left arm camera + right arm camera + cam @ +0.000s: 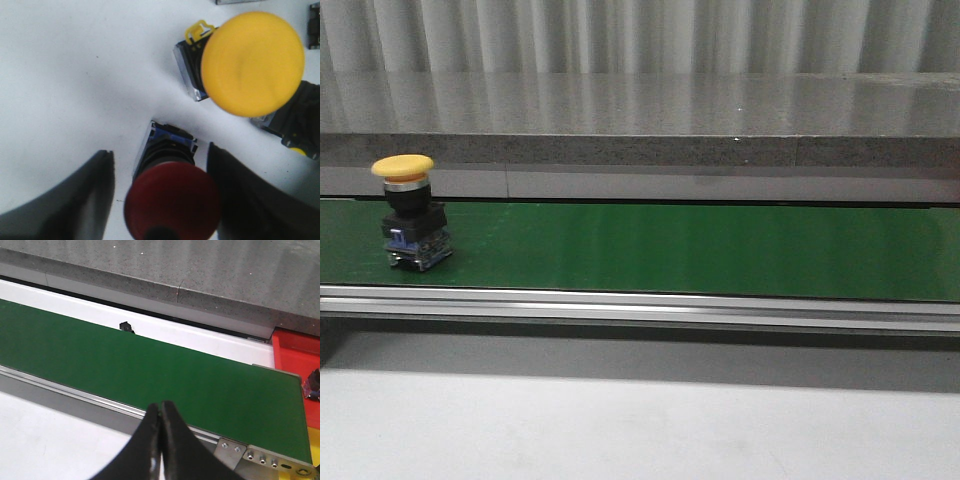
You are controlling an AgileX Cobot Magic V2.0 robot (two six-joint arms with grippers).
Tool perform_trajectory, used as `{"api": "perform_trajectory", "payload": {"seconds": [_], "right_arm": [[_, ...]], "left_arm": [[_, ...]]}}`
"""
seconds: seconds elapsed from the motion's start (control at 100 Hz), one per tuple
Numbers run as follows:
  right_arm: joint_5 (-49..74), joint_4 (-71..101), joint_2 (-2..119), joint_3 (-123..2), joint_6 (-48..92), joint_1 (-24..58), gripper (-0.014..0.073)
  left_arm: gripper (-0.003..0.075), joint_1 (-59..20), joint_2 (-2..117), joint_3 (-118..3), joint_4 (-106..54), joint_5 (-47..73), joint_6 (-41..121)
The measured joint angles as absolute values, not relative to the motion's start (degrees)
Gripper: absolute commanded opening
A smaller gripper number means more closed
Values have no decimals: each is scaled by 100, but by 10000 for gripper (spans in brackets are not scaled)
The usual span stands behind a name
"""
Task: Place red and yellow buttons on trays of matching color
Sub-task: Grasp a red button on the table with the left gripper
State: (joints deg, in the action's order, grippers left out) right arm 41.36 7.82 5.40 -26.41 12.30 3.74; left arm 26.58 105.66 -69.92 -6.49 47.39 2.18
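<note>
Only a dark part [313, 385] sits on the red tray [295, 352].

Yellow button [403, 167] w/ black base, green belt [700, 250], red tray [297, 360]

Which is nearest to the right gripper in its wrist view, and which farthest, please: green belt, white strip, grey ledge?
From the right gripper:
1. Green belt, just beyond the fingertips.
2. White strip, along the belt's far edge.
3. Grey ledge, behind the strip, farthest.
</note>
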Motion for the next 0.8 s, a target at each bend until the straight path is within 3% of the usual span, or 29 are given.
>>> {"api": "perform_trajectory", "payload": {"seconds": [0.13, 0.3, 0.8], "right_arm": [[4136, 782, 540, -2641, 1230, 374, -66], [4136, 782, 540, -2641, 1230, 374, -66], [4136, 782, 540, -2641, 1230, 374, -66]], "left_arm": [[76, 2658, 10566, -6992, -651, 4739, 218], [-13, 2658, 10246, -6886, -651, 4714, 218], [-20, 1995, 8271, -5615, -450, 4087, 218]]}}
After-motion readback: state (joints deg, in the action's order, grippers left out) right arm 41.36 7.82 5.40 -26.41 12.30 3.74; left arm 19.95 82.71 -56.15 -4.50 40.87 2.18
